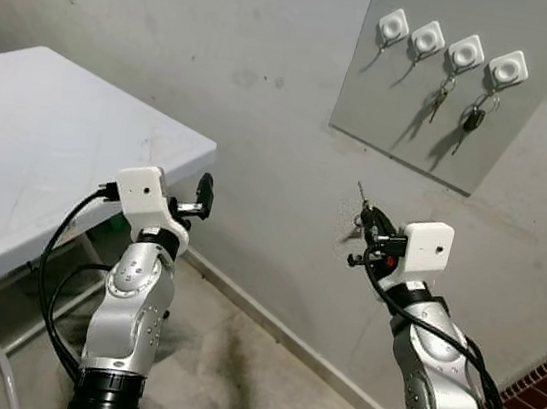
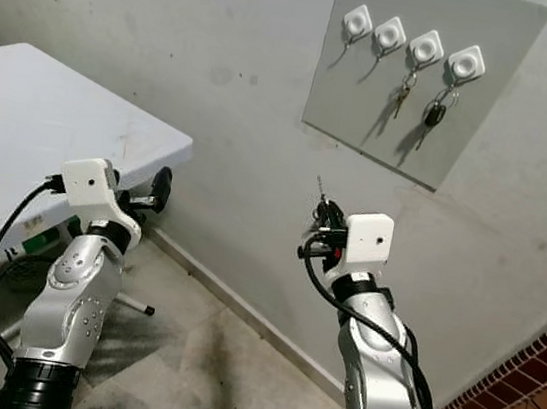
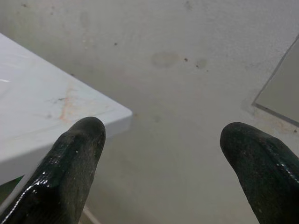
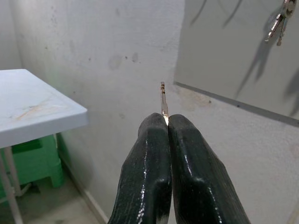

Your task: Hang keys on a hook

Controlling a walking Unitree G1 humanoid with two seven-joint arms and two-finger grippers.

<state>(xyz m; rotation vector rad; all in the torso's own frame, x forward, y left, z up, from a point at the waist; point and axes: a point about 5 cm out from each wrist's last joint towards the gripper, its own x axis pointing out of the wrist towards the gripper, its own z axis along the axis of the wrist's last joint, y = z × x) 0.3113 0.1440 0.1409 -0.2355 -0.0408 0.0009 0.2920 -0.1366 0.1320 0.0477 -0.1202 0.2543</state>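
Right gripper (image 4: 167, 122) pinches a key (image 4: 163, 99) — well below the hooks (image 1: 425, 38); left gripper (image 3: 163, 154) spread, near the table edge (image 3: 122, 117).

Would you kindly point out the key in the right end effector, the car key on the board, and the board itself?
key (image 4: 164, 100), right wrist view, on its blade.
car key (image 1: 473, 119), left eye view, on its black fob.
board (image 1: 388, 104), left eye view, on a bare part.
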